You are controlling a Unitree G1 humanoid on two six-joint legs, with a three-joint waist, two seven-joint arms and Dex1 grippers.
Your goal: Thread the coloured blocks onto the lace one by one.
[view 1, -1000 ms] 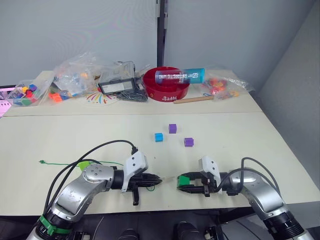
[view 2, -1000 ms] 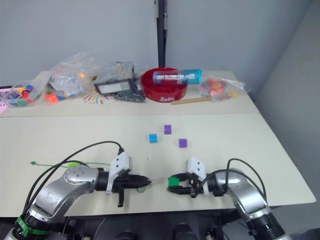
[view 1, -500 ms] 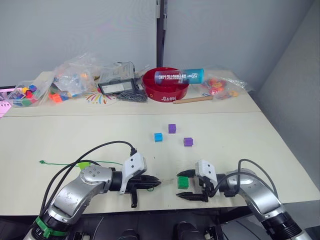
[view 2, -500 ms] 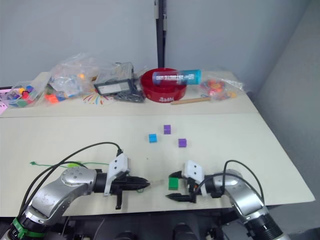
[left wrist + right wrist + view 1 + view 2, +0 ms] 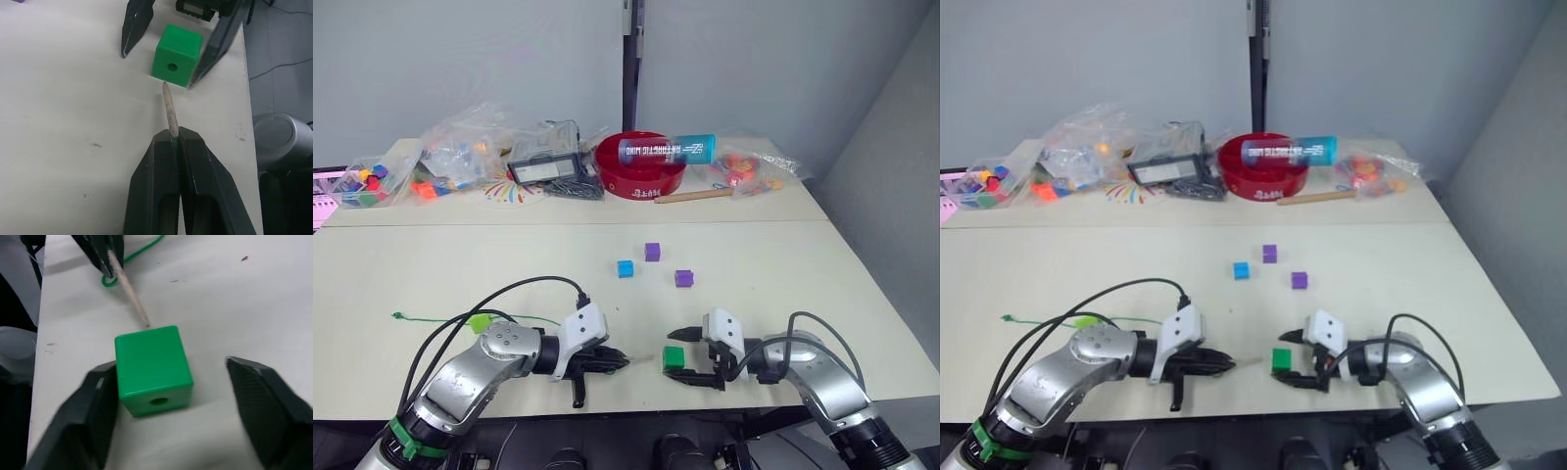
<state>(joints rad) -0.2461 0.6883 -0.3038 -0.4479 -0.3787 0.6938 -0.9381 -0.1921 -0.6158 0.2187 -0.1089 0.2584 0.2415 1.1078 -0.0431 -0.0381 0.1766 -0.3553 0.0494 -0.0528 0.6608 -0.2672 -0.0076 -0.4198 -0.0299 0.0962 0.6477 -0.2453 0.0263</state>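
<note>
The left gripper (image 5: 171,142) pinches the lace's (image 5: 440,318) stiff tip (image 5: 169,108), aimed at the hole of the green block (image 5: 177,56) on the table (image 5: 460,264), while the right gripper (image 5: 181,396) stands wide open around that block, one finger (image 5: 93,406) touching it.

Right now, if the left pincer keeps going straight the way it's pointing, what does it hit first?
The green block. The left pincer is shut on the lace tip, which points at the block's hole, its end just short of that face. The right pincer stands open around the block.
</note>
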